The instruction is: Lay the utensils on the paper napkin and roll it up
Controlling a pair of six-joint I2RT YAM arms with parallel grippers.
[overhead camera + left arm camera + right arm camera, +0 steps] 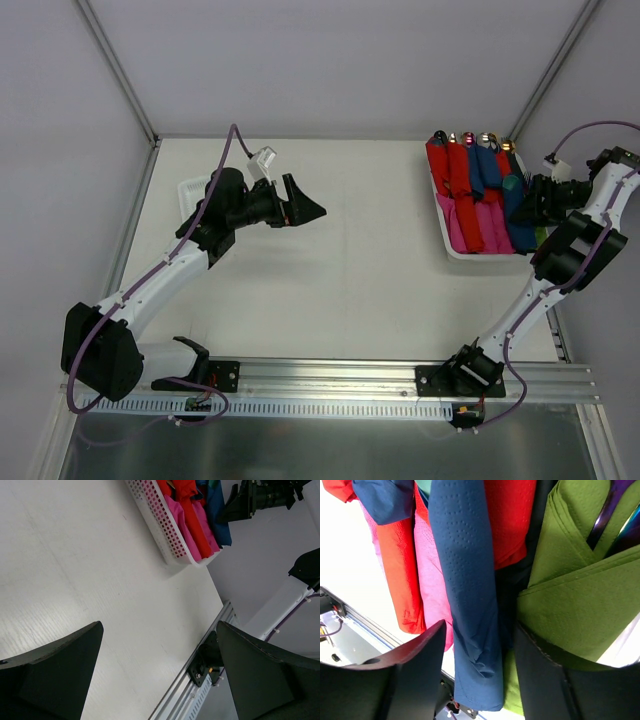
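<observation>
The paper napkin is a navy-blue roll (467, 595) lying in the white basket (447, 245) at the far right of the table. In the top view it shows as a dark blue strip (519, 228) with a teal utensil end (512, 184) at its head. My right gripper (480, 627) straddles this roll with its jaws apart; a gap shows on each side, so nothing is gripped. It hovers over the basket's right side (527, 203). My left gripper (308, 198) hangs wide open over bare table at the left-centre, with nothing between its fingers (159, 630).
The basket (165, 535) also holds red rolls (462, 190), pink rolls (487, 225), a lighter blue roll (487, 165) and green napkins (570, 595). Another white basket (192, 195) sits at the back left, partly under the left arm. A metal rail (350, 375) runs along the near edge.
</observation>
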